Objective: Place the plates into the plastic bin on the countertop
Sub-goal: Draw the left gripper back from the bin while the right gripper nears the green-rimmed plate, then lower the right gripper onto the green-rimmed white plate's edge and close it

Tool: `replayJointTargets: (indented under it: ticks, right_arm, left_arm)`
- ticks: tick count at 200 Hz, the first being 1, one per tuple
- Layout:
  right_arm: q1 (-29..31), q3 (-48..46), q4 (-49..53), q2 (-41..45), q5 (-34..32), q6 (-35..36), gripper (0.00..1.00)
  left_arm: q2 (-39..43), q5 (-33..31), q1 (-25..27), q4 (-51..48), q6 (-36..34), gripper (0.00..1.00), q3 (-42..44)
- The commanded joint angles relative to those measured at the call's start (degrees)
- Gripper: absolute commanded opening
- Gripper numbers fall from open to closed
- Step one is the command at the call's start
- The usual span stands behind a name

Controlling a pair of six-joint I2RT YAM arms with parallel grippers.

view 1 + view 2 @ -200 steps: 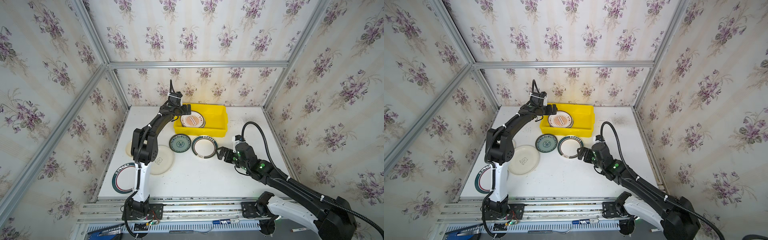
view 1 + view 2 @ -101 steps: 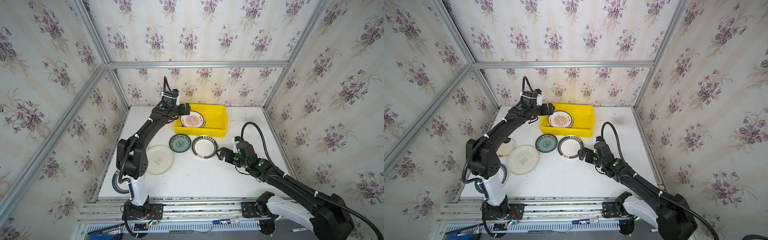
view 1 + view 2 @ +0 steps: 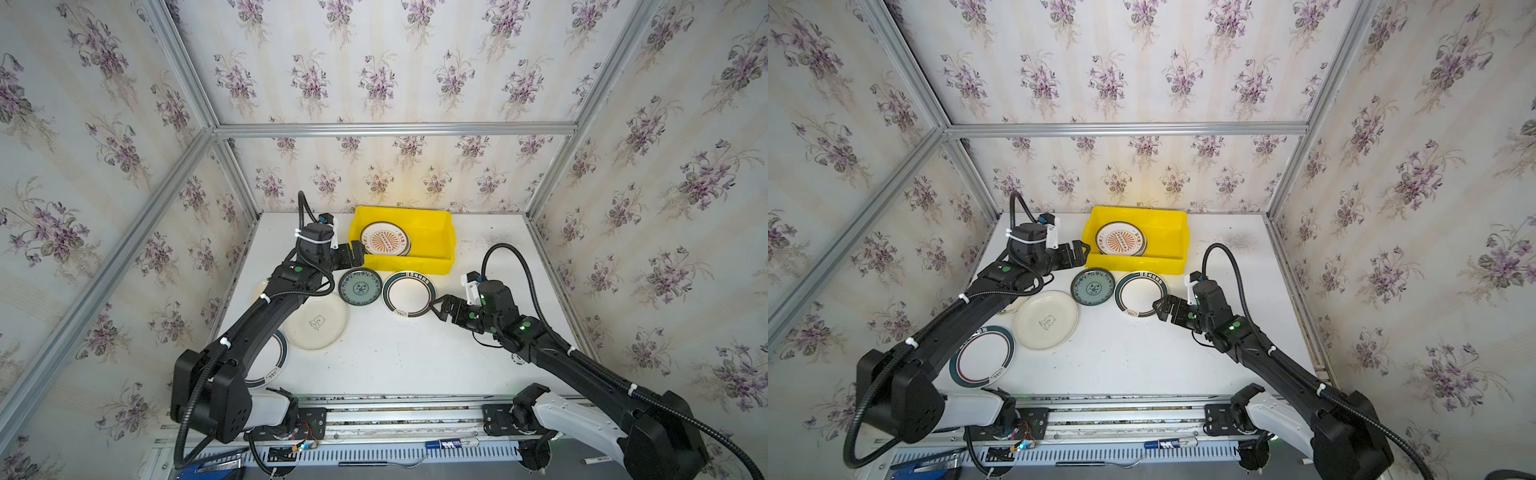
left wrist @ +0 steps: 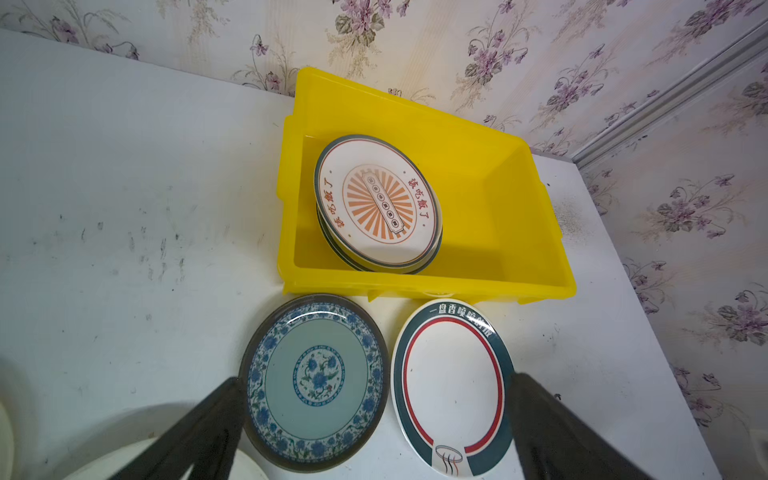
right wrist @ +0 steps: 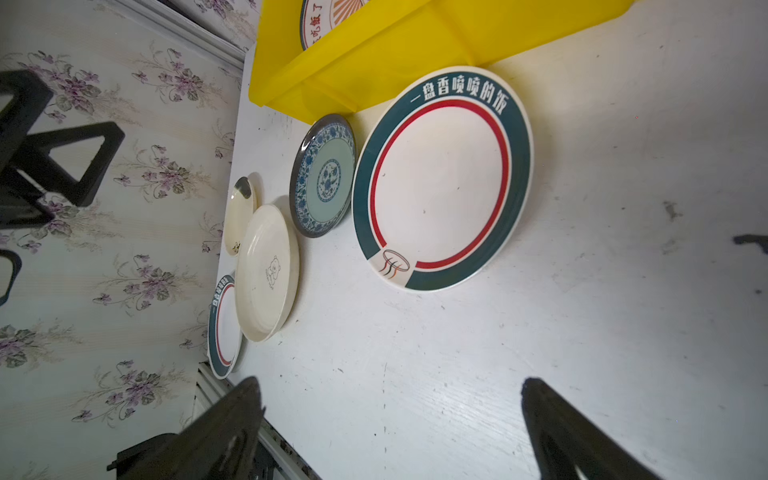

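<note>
Stack of round sunburst-printed white plates (image 3: 384, 242) in bright yellow rectangular plastic bin (image 3: 437, 232), upper centre of frame; five more wait on white counter (image 3: 395, 357) (one half hidden by arm). Left hand (image 3: 356, 254), right hand (image 3: 441, 309): spread fully, nothing held.

Sm. plate (image 3: 257, 289) mostly under L arm (image 3: 249, 328)

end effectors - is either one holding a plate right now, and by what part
Nothing is held. The left end effector stands open beside the plastic bin, and the right end effector stands open just short of the green-rimmed plate.
</note>
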State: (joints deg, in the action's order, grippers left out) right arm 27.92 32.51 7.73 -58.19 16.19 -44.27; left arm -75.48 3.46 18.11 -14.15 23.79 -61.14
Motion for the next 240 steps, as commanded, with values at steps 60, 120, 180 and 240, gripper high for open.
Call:
replayJointTargets:
  ticks: [60, 120, 180, 240]
  right_arm:
    - [-0.3, -0.1, -3.0, -7.6, -1.4, 2.4, 0.94]
    - [-0.8, -4.2, -17.6, -16.1, 0.3, -1.7, 0.86]
    - [-2.8, -4.8, -29.4, -22.6, 3.0, -2.6, 0.76]
    - [-4.7, -4.6, -39.5, -32.5, 7.4, -6.9, 0.62]
  left_arm:
    - [19.6, -0.4, 0.2, 14.2, 5.2, 1.00, 21.7]
    - [20.7, 5.9, 0.1, 14.3, 6.9, 1.00, 25.1]
    - [18.6, 9.7, 0.2, 15.7, 9.7, 1.00, 25.3]
    - [19.2, 9.7, 0.2, 17.0, 11.5, 1.00, 28.0]
